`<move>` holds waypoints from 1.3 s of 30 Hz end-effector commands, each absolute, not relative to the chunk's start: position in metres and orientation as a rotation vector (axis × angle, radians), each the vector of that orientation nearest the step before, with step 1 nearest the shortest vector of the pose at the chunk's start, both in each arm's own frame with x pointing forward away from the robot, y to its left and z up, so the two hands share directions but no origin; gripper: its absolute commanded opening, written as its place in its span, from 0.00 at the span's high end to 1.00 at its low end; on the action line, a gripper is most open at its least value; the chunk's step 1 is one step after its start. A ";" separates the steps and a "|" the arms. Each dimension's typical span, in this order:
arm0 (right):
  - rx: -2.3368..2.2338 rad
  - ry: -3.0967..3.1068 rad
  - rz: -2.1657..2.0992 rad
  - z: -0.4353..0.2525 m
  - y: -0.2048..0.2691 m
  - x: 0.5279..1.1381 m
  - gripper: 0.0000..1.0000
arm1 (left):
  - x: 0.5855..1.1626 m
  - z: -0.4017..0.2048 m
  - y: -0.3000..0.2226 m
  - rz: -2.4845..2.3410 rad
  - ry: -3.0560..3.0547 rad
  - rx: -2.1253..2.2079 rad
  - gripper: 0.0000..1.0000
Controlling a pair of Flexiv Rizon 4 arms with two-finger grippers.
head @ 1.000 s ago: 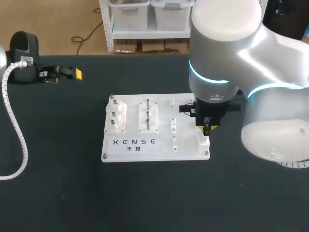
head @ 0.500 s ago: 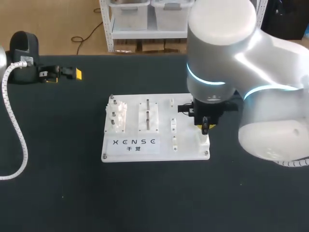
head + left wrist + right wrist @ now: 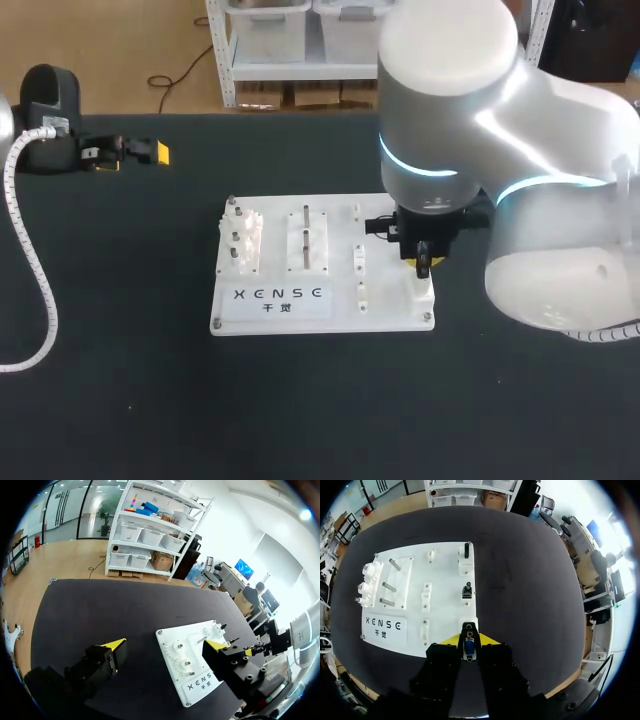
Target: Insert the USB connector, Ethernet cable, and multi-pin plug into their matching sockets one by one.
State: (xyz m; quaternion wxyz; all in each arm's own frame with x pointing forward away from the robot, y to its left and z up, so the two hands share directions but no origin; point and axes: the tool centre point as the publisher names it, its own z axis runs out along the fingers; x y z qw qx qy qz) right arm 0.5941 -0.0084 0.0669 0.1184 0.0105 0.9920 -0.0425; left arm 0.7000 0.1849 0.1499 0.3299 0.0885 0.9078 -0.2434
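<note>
Board [image 3: 386, 311] on table [image 3: 120, 400], USB connector [image 3: 468, 645] in right hand [image 3: 424, 264] above board's right edge

The head view looks down from above and behind onto the bench [image 3: 120, 400], with the board [image 3: 385, 318] at its middle and the right arm [image 3: 450, 120] close to the lens. The left wrist view sits well apart from the board, looking aslant across the bench past its gripper [image 3: 164, 644]. The right wrist view faces straight down over its gripper [image 3: 469, 640], near the board's edge. All three share the board.
</note>
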 end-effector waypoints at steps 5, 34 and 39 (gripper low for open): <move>0.031 2.899 -0.128 0.066 -0.009 0.594 1.00 | 0.700 0.150 0.185 -0.637 2.374 0.231 0.00; 0.003 2.898 -0.135 0.067 -0.009 0.588 1.00 | 0.700 0.150 0.185 -0.637 2.374 0.231 0.00; 0.001 2.901 -0.143 0.066 -0.010 0.589 1.00 | 0.700 0.150 0.185 -0.637 2.374 0.231 0.00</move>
